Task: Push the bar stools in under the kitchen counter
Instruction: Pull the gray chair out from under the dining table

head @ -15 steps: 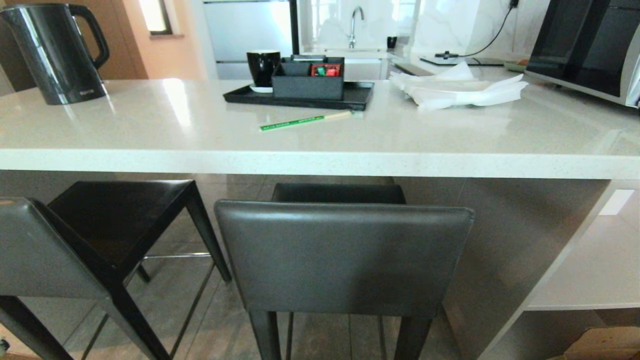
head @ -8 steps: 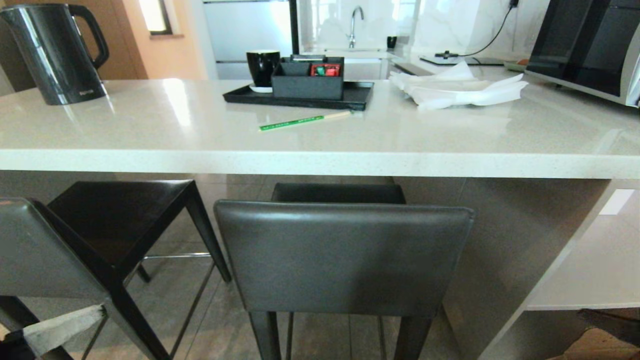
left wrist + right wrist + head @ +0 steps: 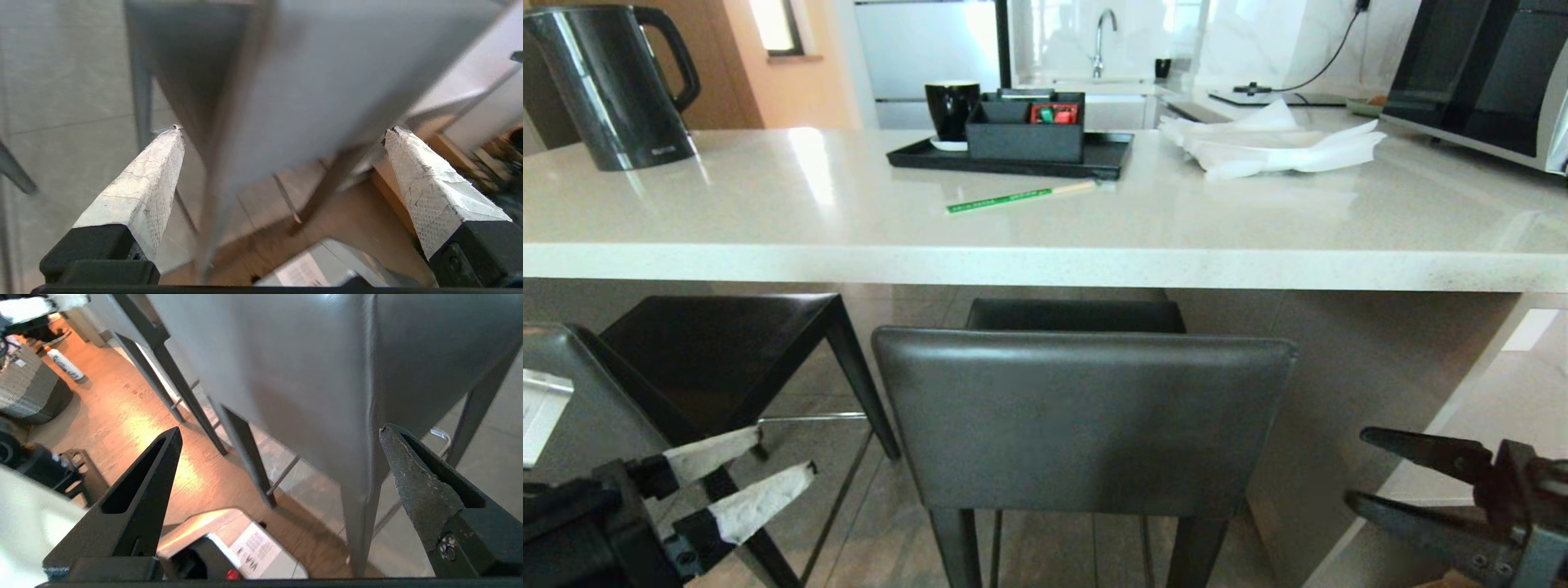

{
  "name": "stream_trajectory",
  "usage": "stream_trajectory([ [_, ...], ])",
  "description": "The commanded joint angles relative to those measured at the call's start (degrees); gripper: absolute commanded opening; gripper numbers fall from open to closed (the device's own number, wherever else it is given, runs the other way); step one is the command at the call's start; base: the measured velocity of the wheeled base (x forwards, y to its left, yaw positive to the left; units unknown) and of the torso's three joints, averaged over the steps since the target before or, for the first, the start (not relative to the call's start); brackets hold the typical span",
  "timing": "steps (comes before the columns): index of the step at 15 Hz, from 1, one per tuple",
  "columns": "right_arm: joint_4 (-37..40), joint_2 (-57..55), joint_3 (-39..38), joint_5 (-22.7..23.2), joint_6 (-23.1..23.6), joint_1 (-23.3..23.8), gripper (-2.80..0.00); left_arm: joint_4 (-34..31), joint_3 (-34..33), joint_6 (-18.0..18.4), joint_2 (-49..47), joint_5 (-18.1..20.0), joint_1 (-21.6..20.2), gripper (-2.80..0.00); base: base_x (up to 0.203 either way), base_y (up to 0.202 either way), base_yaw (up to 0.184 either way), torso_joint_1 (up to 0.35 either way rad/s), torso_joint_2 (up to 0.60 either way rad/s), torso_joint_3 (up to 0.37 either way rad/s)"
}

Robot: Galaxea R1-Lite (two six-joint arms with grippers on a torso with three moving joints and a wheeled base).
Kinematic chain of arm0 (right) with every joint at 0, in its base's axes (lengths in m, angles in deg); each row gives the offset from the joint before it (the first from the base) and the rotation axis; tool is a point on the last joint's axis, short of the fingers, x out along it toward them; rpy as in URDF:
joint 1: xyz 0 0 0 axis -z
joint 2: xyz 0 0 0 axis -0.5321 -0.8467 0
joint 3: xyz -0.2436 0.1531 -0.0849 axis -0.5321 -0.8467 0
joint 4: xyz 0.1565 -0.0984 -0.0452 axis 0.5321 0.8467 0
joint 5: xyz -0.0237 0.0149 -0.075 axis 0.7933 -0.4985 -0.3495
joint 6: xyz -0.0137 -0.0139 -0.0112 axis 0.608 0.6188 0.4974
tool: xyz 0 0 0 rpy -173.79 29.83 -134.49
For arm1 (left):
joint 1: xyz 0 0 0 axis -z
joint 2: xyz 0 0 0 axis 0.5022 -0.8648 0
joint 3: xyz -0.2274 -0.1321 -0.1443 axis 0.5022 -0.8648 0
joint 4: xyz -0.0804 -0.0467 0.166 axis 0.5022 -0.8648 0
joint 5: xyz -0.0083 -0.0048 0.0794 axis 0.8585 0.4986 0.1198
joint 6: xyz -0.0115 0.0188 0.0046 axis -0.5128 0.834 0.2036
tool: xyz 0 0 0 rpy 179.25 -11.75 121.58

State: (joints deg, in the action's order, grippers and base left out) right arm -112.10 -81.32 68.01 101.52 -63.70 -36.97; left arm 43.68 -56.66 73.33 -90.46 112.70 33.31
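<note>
Two bar stools stand before the white kitchen counter (image 3: 1045, 265). The middle stool's grey backrest (image 3: 1082, 416) faces me, and its seat (image 3: 1074, 314) reaches just under the slab. The left stool (image 3: 588, 400) stands turned, with its black seat (image 3: 719, 351) out in front of the counter. My left gripper (image 3: 784, 453) hangs open low between the two stools, its white-taped fingers (image 3: 139, 192) empty. My right gripper (image 3: 1357, 465) is open low to the right of the middle stool, touching nothing. The same backrest fills both wrist views (image 3: 327, 81) (image 3: 310, 367).
On the counter stand a black kettle (image 3: 613, 82), a black tray (image 3: 1013, 155) with a cup and box, a green stick (image 3: 1021, 196), white cloths (image 3: 1270, 147) and a microwave (image 3: 1486, 73). A white open shelf unit (image 3: 1486, 441) stands right of the counter's side panel.
Both arms have moved into the head view, the left gripper from the lower left corner and the right from the lower right. The stools have not moved.
</note>
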Motion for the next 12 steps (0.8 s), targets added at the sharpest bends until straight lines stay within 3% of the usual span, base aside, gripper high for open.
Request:
stream_trajectory([
  [1,-5.9,-9.3,-0.1,1.0,0.3,0.6,0.00,3.9,0.1,0.1,-7.0,0.2,-0.8,0.00,0.000,0.000,0.000,0.000,0.00,0.000],
  [4,-13.8,-16.0,0.0,3.3,2.1,0.7,0.00,4.6,1.0,0.6,-9.3,0.7,1.0,0.00,0.000,0.000,0.000,0.000,0.00,0.000],
  [8,-17.2,-21.7,0.2,5.1,3.7,0.6,0.00,6.5,1.2,4.2,-15.4,0.2,4.1,0.00,0.000,0.000,0.000,0.000,0.00,0.000],
  [12,-28.4,-30.2,-0.1,5.8,4.6,0.2,0.00,21.9,0.4,6.7,-26.4,-0.1,4.5,0.00,0.000,0.000,0.000,0.000,0.00,0.000],
])
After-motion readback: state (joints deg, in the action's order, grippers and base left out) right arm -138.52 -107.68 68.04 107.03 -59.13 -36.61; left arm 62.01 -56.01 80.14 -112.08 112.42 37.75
